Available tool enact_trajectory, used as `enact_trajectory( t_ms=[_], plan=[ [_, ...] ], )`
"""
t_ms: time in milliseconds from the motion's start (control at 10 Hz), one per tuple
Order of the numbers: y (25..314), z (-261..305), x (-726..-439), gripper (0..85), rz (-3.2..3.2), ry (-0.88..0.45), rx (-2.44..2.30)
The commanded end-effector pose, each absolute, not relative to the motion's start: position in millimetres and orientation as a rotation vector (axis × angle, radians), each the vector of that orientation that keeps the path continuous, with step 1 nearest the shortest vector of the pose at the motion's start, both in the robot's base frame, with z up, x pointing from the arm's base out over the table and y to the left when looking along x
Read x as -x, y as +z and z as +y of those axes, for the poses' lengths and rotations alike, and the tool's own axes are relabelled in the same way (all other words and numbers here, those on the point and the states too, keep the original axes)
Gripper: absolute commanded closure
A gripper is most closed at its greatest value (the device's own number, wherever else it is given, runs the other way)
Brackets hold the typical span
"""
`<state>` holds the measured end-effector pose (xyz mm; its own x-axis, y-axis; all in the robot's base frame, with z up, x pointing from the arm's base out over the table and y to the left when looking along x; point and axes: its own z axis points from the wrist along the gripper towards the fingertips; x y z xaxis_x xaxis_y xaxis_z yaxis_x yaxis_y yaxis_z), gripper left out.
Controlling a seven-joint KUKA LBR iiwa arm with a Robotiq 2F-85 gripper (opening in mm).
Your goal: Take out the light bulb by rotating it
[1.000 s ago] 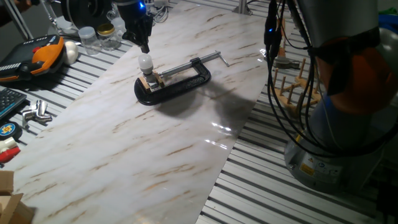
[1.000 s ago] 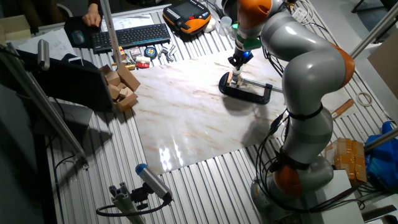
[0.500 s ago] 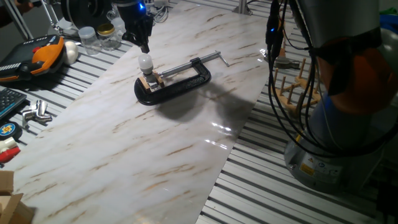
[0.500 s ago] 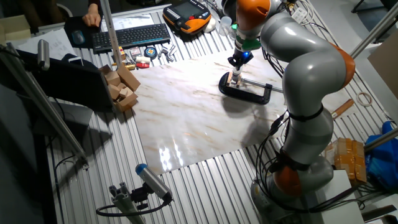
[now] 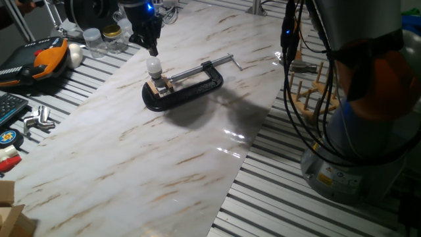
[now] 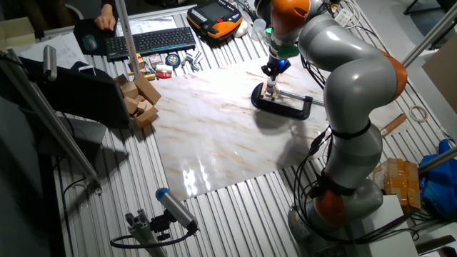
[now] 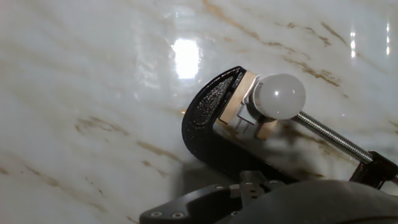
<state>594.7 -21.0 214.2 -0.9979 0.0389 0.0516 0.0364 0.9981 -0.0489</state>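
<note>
Bulb (image 5: 153, 65) seated upright in a small wooden block socket (image 5: 160, 85), which is held in the black C-clamp (image 5: 186, 84) lying on the marble tabletop (image 5: 131, 151). Gripper (image 5: 152, 47) hangs just above the bulb, apart from it; hand view shows the bulb off-centre, to the right. Jaws: pressed together. Judged step: approach, no grasp yet. Next move calls for centring over the bulb, descending, closing lightly on the glass, then turning to unscrew.
</note>
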Motion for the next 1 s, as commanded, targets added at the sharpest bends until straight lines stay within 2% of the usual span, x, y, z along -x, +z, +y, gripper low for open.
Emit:
enact_trajectory(
  t_ms=[0, 900],
  plan=[
    [213, -25, -597, 85.0, -3.089, 0.070, 0.048],
    [197, -57, -627, 85.0, -3.112, 0.062, 0.005]
  ],
)
